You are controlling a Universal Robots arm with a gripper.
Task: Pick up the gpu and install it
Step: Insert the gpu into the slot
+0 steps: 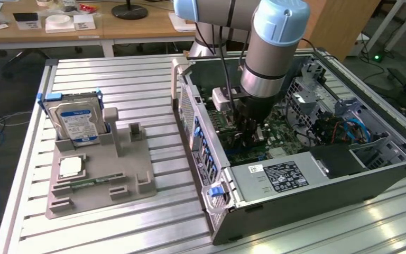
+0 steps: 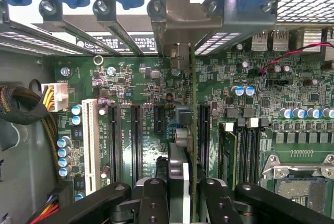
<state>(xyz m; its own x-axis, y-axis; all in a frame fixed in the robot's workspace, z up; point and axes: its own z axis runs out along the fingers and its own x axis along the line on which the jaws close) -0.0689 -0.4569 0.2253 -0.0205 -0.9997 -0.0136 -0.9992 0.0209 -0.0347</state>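
A Universal Robots arm (image 1: pixel 270 58) reaches down into an open computer case (image 1: pixel 316 159) on a slatted metal table (image 1: pixel 118 79), its gripper (image 1: pixel 249 124) low over the motherboard (image 1: pixel 280 135). At the exterior view's left, a grey parts holder (image 1: pixel 129 180) carries 1 silver hard drive (image 1: pixel 80 124) standing upright and 1 small square CPU chip (image 1: pixel 70 168) lying flat nearer the camera. Wooden desks (image 1: pixel 118 29) stand beyond.
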